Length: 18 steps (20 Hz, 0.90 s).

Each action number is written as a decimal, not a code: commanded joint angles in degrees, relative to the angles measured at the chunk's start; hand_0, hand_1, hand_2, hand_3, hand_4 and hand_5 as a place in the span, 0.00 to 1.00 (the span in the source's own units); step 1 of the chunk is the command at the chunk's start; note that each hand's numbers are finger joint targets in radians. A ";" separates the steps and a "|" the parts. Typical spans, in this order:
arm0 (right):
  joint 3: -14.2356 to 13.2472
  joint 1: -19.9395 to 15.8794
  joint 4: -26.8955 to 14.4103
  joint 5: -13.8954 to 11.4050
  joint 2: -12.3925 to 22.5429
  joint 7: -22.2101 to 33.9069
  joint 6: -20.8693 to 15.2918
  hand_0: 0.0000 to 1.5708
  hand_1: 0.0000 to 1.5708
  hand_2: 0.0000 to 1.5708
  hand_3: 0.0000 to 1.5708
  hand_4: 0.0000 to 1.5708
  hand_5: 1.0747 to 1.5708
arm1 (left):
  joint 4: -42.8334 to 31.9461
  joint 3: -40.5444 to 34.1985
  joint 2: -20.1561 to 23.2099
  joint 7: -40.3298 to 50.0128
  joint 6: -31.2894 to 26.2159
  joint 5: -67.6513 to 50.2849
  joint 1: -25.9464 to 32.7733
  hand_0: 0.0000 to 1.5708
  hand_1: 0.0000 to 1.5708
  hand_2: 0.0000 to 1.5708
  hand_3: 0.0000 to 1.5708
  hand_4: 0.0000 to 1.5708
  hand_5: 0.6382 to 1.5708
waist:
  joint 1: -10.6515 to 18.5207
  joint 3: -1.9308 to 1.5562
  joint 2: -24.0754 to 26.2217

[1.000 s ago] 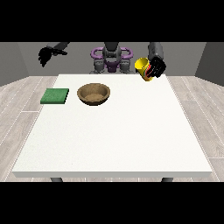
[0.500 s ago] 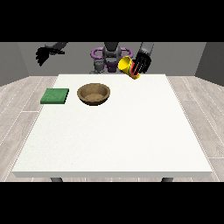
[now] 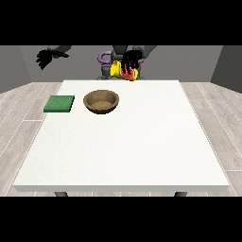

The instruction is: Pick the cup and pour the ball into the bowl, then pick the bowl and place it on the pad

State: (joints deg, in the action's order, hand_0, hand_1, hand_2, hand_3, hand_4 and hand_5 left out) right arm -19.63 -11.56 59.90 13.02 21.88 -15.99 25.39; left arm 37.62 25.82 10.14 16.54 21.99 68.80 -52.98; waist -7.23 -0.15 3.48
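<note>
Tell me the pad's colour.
Green; the pad lies beside the bowl, seen in the front view.

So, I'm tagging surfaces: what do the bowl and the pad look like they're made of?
The bowl looks like wood: matte brown, with a speckled, lighter inside. The pad looks like felt or foam: flat, dull green, no shine, though the view leaves that open.
</note>
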 commanded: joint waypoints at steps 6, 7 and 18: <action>0.57 -2.18 -1.80 0.02 -0.04 -1.11 1.53 0.00 0.00 0.00 0.00 0.00 1.00 | -5.56 15.48 -4.89 6.24 -12.49 19.32 -6.01 0.98 0.98 1.00 1.00 0.99 0.56 | -2.33 0.03 -1.05; -0.24 -1.94 -3.12 0.63 1.15 -0.01 2.14 0.00 0.00 0.00 0.00 0.00 1.00 | -5.48 17.39 -5.48 5.74 -14.26 20.84 -5.48 0.97 0.97 1.00 1.00 0.96 0.63 | -1.07 0.03 0.27; -0.72 -3.25 -3.14 1.78 1.24 4.22 0.49 0.00 0.00 0.00 0.00 0.00 1.00 | -4.08 20.54 -5.51 1.00 -18.33 29.65 -4.08 0.92 0.92 1.00 1.00 0.97 0.53 | 1.77 0.16 0.54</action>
State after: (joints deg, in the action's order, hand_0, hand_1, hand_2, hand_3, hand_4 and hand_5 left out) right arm -20.29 -13.69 56.31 13.60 23.44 -15.98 26.95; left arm 33.08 45.88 3.70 19.37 3.52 96.03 -58.71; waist -6.40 -0.03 3.44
